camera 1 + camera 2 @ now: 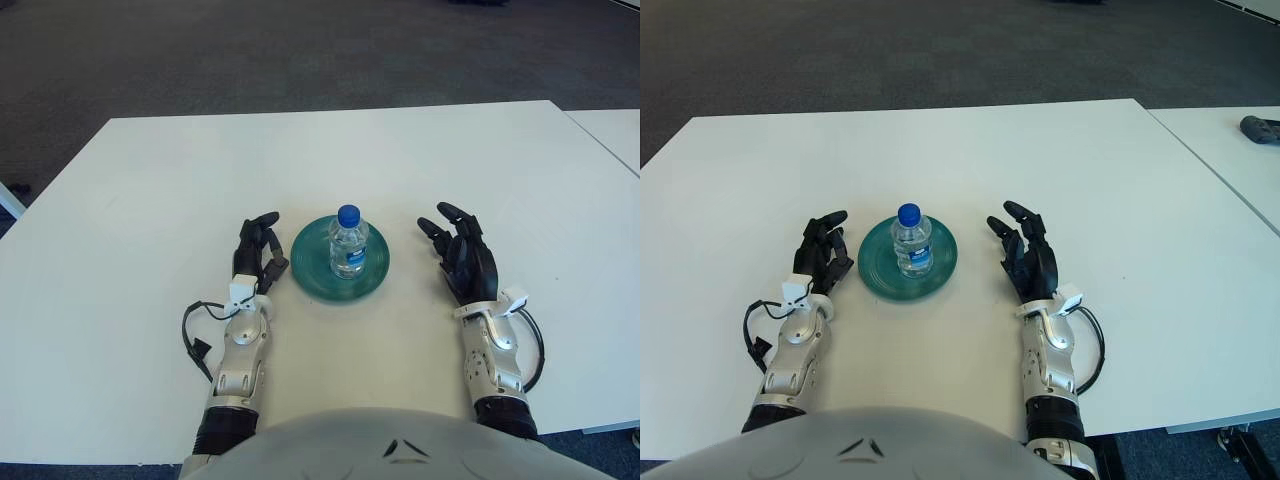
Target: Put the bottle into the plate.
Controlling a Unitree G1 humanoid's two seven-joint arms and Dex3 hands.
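Clear plastic bottle [347, 243]: stands upright in the plate, between the two robot hands, touched by neither.
Bottle axis: long axis vertical, blue cap [348, 213] up, base down on the plate; white and blue label around the lower body.
Plate [310, 262]: round, green, flat on the bench; its left rim is just beside the left robot hand's fingertips, its right rim near the right robot hand but apart from it.
Left robot hand [257, 249]: just left of the plate, palm toward it, dark fingers [262, 223] bent loosely inward, gripping nothing; whether a fingertip meets the plate rim cannot be told.
Right robot hand [462, 255]: right of the plate with bare bench between them, fingers [1018, 213] spread and pointing away from the robot, released and empty.
Forearms: both silver, running back from the hands toward the robot's body at the bottom edge; a black cable [196, 330] loops beside the left one, another beside the right one.
Bench [330, 150]: white, with dark carpet [300, 50] beyond its far edge.
Second bench [1230, 150]: white, to the right of the right robot hand, with a dark object [1260, 128] on it, too small to identify.
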